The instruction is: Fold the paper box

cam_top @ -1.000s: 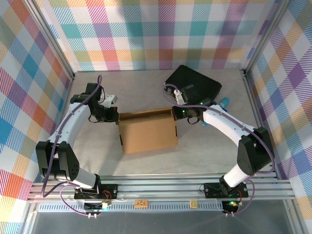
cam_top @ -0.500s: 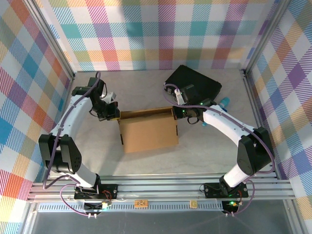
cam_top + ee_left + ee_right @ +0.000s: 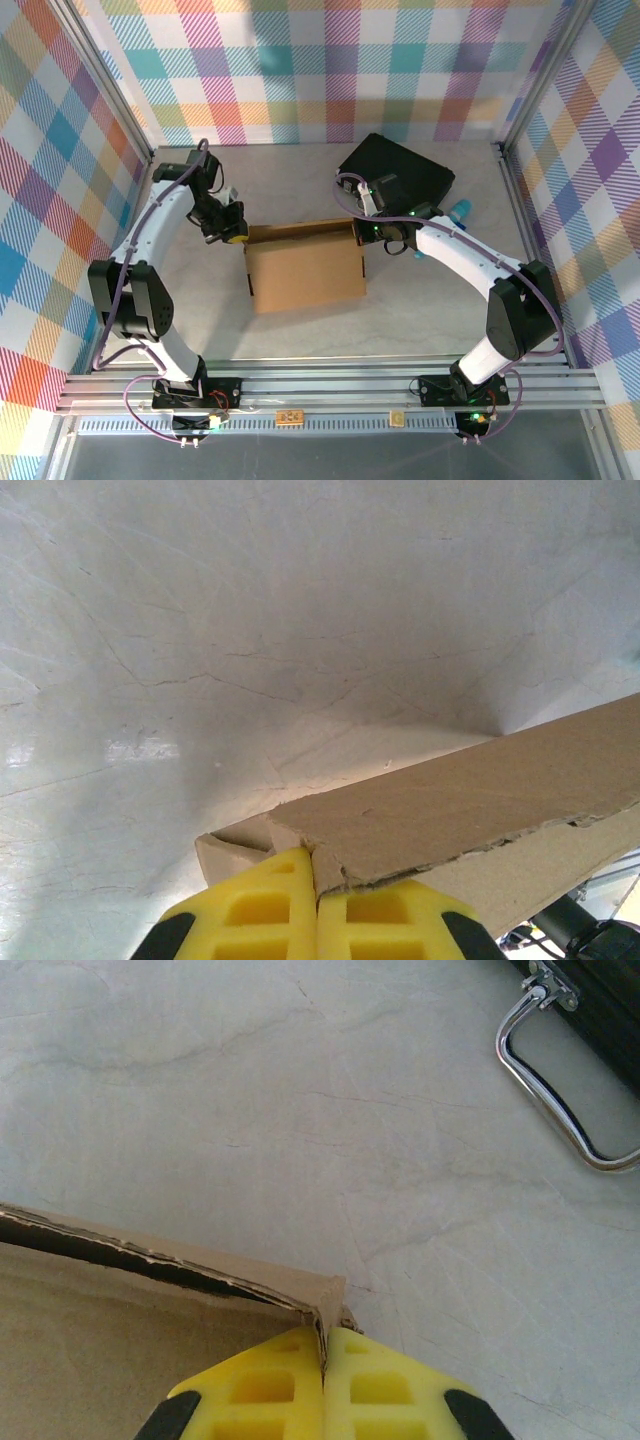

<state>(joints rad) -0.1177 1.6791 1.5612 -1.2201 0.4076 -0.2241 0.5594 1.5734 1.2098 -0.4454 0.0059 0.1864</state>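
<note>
The box [image 3: 305,268] lay at mid-frame on the worktop [image 3: 420,310]. The left end effector [image 3: 233,237] was pinched closed on its upper-left corner, and the right end effector [image 3: 362,232] was likewise closed on its upper-right corner. A black case [image 3: 397,175] sat near, toward the upper right.

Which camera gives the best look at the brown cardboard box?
The top external view: nearly the whole cardboard box shows from above. The left wrist view catches a flap edge pinched by the left gripper; the right wrist view, a corner pinched by the right gripper.
</note>
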